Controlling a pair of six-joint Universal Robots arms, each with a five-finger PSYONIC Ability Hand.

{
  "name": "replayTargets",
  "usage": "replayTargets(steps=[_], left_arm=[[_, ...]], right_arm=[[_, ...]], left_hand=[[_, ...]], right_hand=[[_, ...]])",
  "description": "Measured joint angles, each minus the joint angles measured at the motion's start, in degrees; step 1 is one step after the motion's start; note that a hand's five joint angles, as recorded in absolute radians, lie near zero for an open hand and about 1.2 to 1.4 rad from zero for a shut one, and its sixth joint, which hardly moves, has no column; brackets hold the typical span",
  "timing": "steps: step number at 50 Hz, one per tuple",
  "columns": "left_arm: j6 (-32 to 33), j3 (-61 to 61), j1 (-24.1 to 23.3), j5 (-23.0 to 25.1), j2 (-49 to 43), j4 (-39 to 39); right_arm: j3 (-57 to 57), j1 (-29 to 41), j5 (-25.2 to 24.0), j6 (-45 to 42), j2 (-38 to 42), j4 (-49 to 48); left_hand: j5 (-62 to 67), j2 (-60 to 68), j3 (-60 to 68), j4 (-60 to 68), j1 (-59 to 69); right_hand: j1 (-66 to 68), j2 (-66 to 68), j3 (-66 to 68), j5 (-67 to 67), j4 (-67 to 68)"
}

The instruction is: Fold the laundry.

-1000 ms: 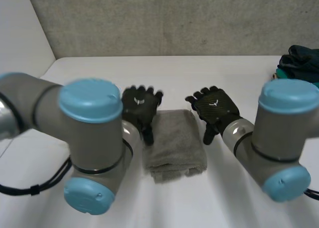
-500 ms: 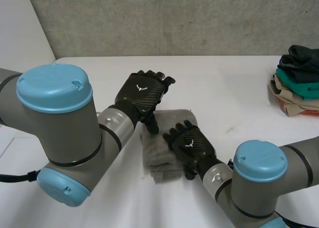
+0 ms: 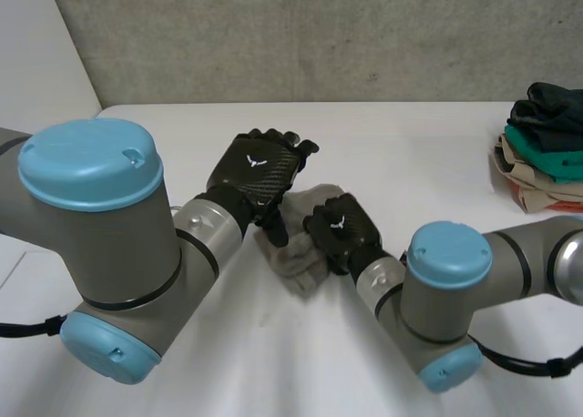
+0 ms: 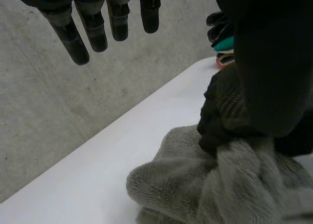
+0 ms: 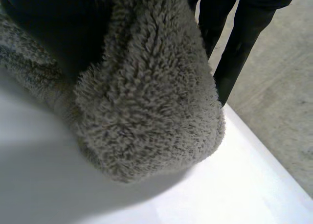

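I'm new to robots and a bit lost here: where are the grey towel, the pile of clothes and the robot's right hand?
grey towel (image 3: 296,264), head view, its bunched lower edge.
pile of clothes (image 3: 547,157), head view, its teal layer.
right hand (image 3: 342,233), head view, its back.

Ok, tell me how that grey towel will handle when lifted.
Probably floppy: the towel bunches into soft lumps round the right hand gripping it. Likely light for its bulk, given the thick fluffy pile. That pile should keep it from slipping.
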Motion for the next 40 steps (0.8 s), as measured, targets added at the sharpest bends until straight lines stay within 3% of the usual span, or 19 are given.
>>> replayTargets(steps=[11,18,25,32,40], left_arm=[[0.1,0.3,0.7,0.1,4.3,0.8],[0.2,0.6,0.6,1.2,6.4,3.2],[0.2,0.6,0.1,4.9,6.6,3.8],[0.0,-0.1,-0.7,11.0,6.5,3.7],[-0.2,-0.3,-1.1,14.0,6.0,3.8]], right_arm=[[-9.0,-7.0,-0.4,-0.1,-4.8,0.3],[-17.8,-16.9,-4.1,0.7,-10.4,-0.7],[-25.8,-29.1,-9.5,8.0,-11.4,-5.4],[-32.8,-44.2,-15.5,21.7,-5.8,-12.0],[-38.8,-53.4,-23.9,30.3,7.4,-17.1]], left_hand=[[0.0,0.0,0.0,0.0,0.0],[0.0,0.0,0.0,0.0,0.0],[0.0,0.0,0.0,0.0,0.0],[0.0,0.0,0.0,0.0,0.0],[0.0,0.0,0.0,0.0,0.0]], right_hand=[[0.0,0.0,0.2,0.0,0.9],[0.0,0.0,0.2,0.6,1.1],[0.0,0.0,0.2,0.7,1.2],[0.0,0.0,0.2,0.7,1.4],[0.0,0.0,0.2,0.7,1.5]])
